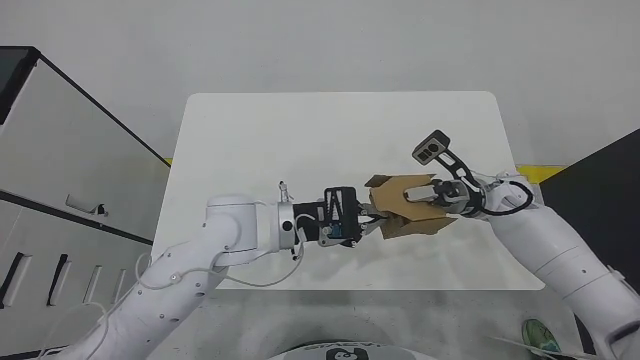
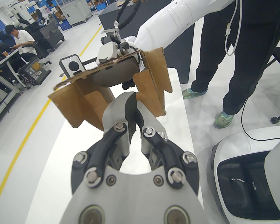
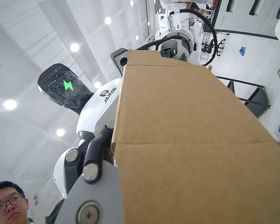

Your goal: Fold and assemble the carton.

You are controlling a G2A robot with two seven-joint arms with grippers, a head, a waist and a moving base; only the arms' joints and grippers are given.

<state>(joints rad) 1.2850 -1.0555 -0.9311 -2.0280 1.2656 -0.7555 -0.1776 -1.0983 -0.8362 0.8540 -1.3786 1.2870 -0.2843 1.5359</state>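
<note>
Pinching the carton [image 2: 67, 103] top panel, right jaws, clearest from left wrist view, left jaws nipping its flap

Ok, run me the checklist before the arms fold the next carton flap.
1. Lift: carton up above the table, ok.
2. Hold: right gripper shut on the carton, ok.
3. Second hold: left gripper gripping the carton, cannot tell.
4. Fold: end flaps closed, not ok; they stand open toward the left gripper.
5. Spacing: the two grippers apart, ok; the carton lies between them.
</note>
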